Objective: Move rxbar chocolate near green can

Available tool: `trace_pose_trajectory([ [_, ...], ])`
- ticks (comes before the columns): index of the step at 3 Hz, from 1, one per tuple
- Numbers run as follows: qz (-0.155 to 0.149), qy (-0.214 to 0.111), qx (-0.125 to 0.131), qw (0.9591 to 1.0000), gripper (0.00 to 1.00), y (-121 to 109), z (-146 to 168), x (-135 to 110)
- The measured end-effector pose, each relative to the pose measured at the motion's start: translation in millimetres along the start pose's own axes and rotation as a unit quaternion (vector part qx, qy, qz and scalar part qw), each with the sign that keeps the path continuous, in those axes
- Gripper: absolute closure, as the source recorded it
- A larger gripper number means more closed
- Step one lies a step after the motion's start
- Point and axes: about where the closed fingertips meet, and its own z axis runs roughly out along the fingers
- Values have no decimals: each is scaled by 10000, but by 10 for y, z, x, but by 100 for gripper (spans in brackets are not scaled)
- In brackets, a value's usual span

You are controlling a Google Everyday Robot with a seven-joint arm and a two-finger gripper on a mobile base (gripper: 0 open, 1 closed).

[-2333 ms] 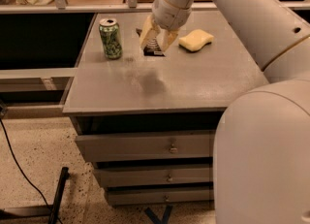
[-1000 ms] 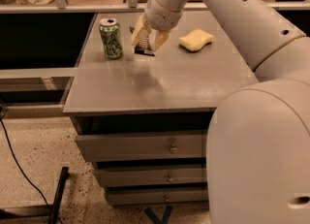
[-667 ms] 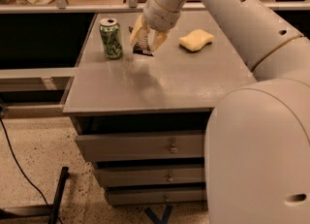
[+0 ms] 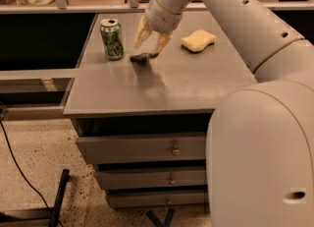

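Gripper (image 4: 147, 48) hung over the rear middle of the table (image 4: 171, 88), fingers apart, nothing clamped between them.

Bar (image 4: 143, 57) was still in the air, dropping, directly below the fingertips, slightly toward the front edge. Its long axis ran roughly left-right across the table, so the open fingers straddled it from above. The right fingertip sat at or just above the bar's right end; contact could not be determined.

Can (image 4: 112, 38) stood upright just to the left of the bar, near it but not touching.

Sponge (image 4: 198, 40) lay on the far side of the gripper from the can, well apart from the bar.

Count: one bar, one can, one sponge, one gripper.

Judgement: the bar was still dropping toward the table near the can. The remaining move looked like a straight upward retreat, keeping the right finger from dragging the bar's end.
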Motion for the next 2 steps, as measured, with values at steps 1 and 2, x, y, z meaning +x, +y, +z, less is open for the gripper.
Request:
trace_pose_trajectory([
  [1,-2,-13,5,10000,0,-5,38,4],
  [2,-2,-13,5,10000,0,-5,38,4],
])
